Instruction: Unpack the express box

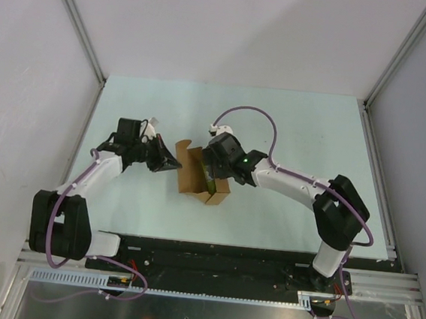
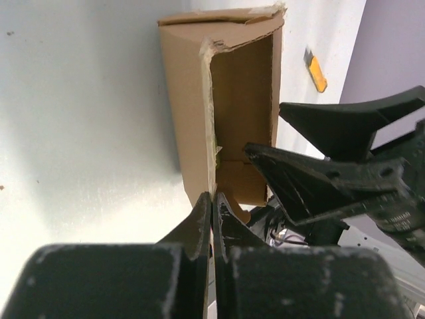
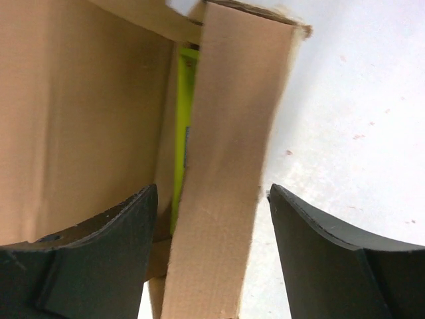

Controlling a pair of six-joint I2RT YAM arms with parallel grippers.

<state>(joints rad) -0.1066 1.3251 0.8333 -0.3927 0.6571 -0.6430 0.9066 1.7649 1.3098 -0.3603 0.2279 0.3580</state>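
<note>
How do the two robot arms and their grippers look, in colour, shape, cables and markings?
The left arm and the right arm both have white tube links between bulky black joint housings. A purple cable runs loosely along each. A small green light glows on the right wrist. The left gripper and the right gripper have black tapered fingers. The left one shows whitish scuffs.

White arms (image 1: 290, 183); purple cables (image 1: 252, 109); black, white-scuffed left gripper (image 2: 212, 199).

Plain brown express box (image 1: 191, 176) — lid flap open.
</note>
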